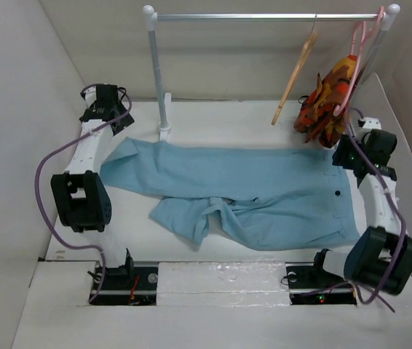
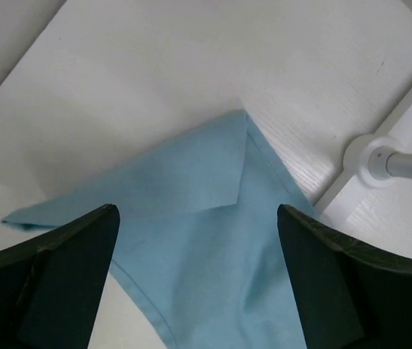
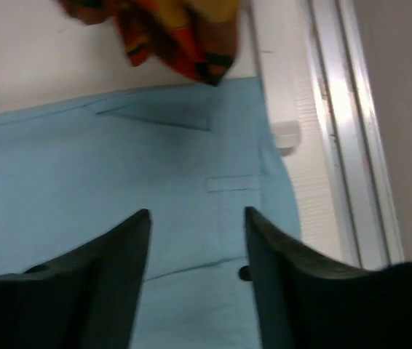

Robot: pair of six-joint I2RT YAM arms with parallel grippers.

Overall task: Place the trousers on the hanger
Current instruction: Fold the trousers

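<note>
The light blue trousers [image 1: 264,193] lie spread flat on the table, waistband to the right with a dark button [image 1: 337,193], one leg folded over near the front. The tan wooden hanger [image 1: 295,76] hangs empty from the rail at the back right. My left gripper [image 1: 113,116] is open above the leg end [image 2: 191,240], which shows between its fingers [image 2: 197,218]. My right gripper [image 1: 351,161] is open above the waistband [image 3: 191,182]; the button [image 3: 243,273] sits just beside its right finger, between the tips [image 3: 197,214].
A white clothes rack has its rail [image 1: 264,16] across the back and its left post [image 1: 159,73] standing by the leg end, base in the left wrist view [image 2: 370,156]. A pink hanger [image 1: 359,51] holds an orange-red-yellow patterned garment [image 1: 330,98] close behind my right gripper. White walls enclose the table.
</note>
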